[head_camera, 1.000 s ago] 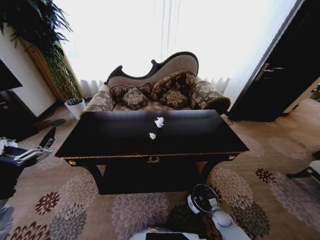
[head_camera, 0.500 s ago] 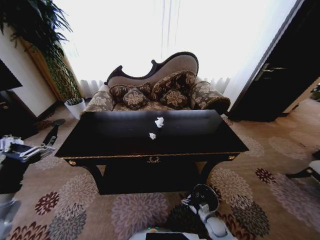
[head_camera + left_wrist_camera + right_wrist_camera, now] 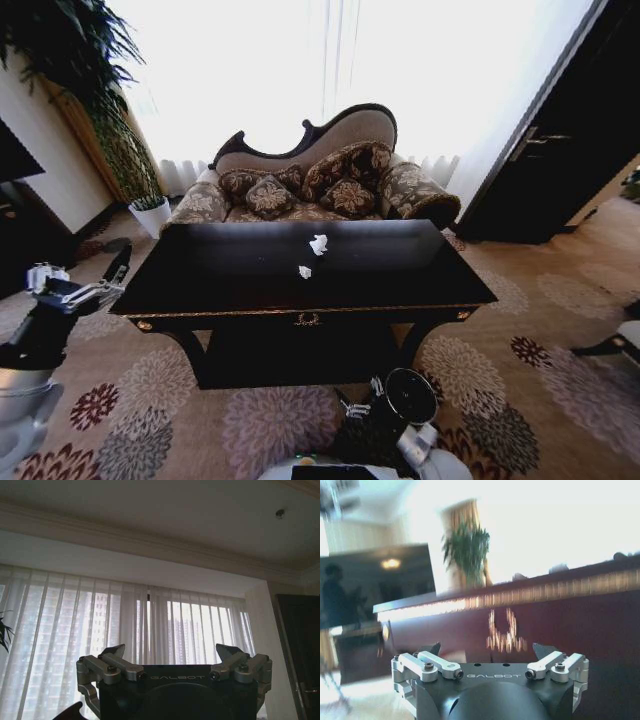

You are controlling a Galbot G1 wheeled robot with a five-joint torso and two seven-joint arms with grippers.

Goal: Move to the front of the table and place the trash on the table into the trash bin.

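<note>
- In front of me, the table point(image 3: 400, 275) lies square across the head view, its gold-trimmed front edge facing me. I judge the drive is finished; what is left is for an arm to pass over that edge.
- Down on the carpet by the table's right front leg stands the trash bin point(image 3: 409, 394), close to my base. To do this step well, I would keep the base off it and leave its mouth clear for the drop.
- The left gripper point(image 3: 170, 652) is held out beyond the table's left end, jaws spread and nothing between them. Its wrist camera looks up at curtains and ceiling, which tells me nothing about the tabletop.
- The right gripper point(image 3: 487, 650) hangs low before the table front, jaws likewise spread and empty. Its wrist view gives the gold ornament point(image 3: 505, 630) at eye level, a check on height that the head view lacks.
- The two paper balls point(image 3: 318, 244) lie near the middle of the tabletop, a little apart, one nearer the front. They show in the head view, so I would plan the reach from there.
</note>
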